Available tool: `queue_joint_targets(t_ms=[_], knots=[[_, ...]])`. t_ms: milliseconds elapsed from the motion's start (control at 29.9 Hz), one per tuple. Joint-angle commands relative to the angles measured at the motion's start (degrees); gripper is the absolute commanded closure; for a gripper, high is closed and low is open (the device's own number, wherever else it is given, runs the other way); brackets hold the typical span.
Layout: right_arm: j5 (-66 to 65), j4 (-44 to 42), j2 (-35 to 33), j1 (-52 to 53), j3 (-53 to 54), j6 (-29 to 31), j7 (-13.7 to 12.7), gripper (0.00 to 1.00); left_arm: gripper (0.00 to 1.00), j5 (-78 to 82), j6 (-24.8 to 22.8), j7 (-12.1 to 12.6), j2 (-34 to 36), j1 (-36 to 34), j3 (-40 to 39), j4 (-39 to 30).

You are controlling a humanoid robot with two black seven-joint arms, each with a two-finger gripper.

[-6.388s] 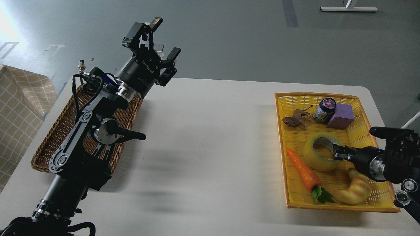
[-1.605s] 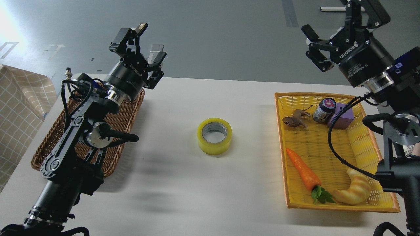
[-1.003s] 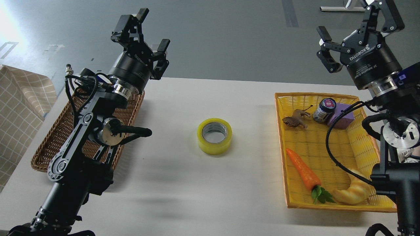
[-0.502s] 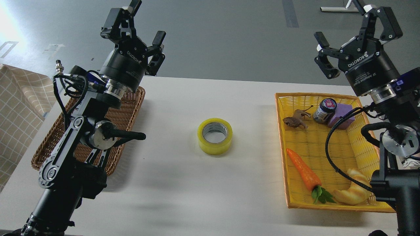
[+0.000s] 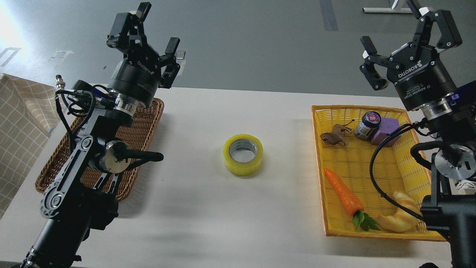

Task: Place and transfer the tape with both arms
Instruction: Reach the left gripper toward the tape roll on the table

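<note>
The tape (image 5: 243, 155), a yellow-green roll with a grey-white core, lies flat on the white table (image 5: 230, 208) midway between the two baskets. My left gripper (image 5: 154, 31) is open and empty, raised high above the far end of the brown wicker basket (image 5: 147, 121), well to the left of the tape. My right gripper (image 5: 405, 31) is open and empty, raised above the far edge of the yellow basket (image 5: 375, 232), far to the right of the tape.
The yellow basket holds a carrot (image 5: 344, 193), a croissant (image 5: 399, 217), a brown toy animal (image 5: 334, 136), a dark jar (image 5: 368, 124) and a purple block (image 5: 386, 132). A checked cloth (image 5: 18, 123) hangs at the left edge.
The tape went from the yellow basket, under my right gripper, to the table's middle. In the last second my left gripper rose and swung left; the right one shifted slightly. Both stay open.
</note>
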Motion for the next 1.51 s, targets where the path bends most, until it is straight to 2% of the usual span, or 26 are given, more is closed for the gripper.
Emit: queue_joint_targets(t_ms=[0, 33, 100, 134, 234, 368, 502, 602, 669, 702, 803, 903, 1137, 1472], knots=[[-0.11, 0.53, -0.41, 0.27, -0.63, -0.01, -0.52, 0.0, 0.02, 17.78, 0.19, 5.79, 5.16, -0.3, 8.05, 0.16], [-0.11, 0.8, -0.41, 0.36, -0.63, -0.01, -0.7, 0.0, 0.02, 27.49, 0.28, 6.66, 5.95, -0.39, 9.71, 0.16], [-0.11, 0.8, -0.32, 0.71, -0.72, -0.01, -0.7, 0.0, 0.02, 36.94, 0.28, 7.11, 6.4, -0.39, 10.17, 0.16], [-0.03, 0.8, -0.23, 0.88, -0.63, -0.01, -0.7, 0.0, 0.02, 44.91, 0.19, 7.11, 7.01, -0.3, 10.34, 0.16], [-0.03, 0.89, -0.14, 1.06, -0.54, -0.01, -0.7, 0.0, 0.02, 55.78, -0.07, 6.68, 9.9, -0.39, 11.22, 0.51], [-0.03, 1.06, 0.03, 1.15, -0.54, -0.01, -0.7, 0.0, 0.02, 56.5, -0.24, 6.59, 12.63, -0.3, 12.63, 0.68], [-0.03, 2.99, 0.03, 1.32, -0.89, -0.01, -0.88, 0.0, 0.02, 57.55, -1.56, 6.85, 17.38, -3.36, 20.86, 0.16], [-0.03, 5.62, -0.05, 1.58, -1.33, -0.23, -1.66, 0.0, 0.02, 57.73, -1.56, 7.46, 18.0, -7.14, 26.49, 0.24], [-0.03, 6.16, -0.14, 2.99, -1.51, -0.85, -2.28, 0.0, 0.02, 58.43, -1.65, 9.83, 17.74, -9.79, 29.15, 0.95], [-0.03, 5.99, -0.14, 3.69, -1.51, -0.94, -2.37, 0.0, 0.02, 59.31, -1.65, 12.45, 17.56, -11.19, 30.63, 1.82], [-0.03, 5.72, -0.32, 4.13, -1.51, -1.02, -2.37, 0.0, 0.03, 60.19, -1.65, 16.59, 15.38, -14.0, 33.71, 4.19], [-0.03, 6.51, -0.14, 4.14, -1.59, -0.94, -2.46, 0.0, 0.03, 60.28, -1.65, 17.4, 10.89, -16.65, 36.88, 9.71], [-0.03, 6.6, -0.23, 5.28, -1.59, -0.94, -2.46, 0.0, 0.03, 65.73, -1.74, 17.66, 7.99, -18.49, 41.98, 20.89], [-0.03, 6.69, -0.14, 5.28, -1.42, -1.47, -2.46, 0.0, 0.02, 65.38, -1.92, 18.45, 2.36, -15.07, 41.72, 21.08]])
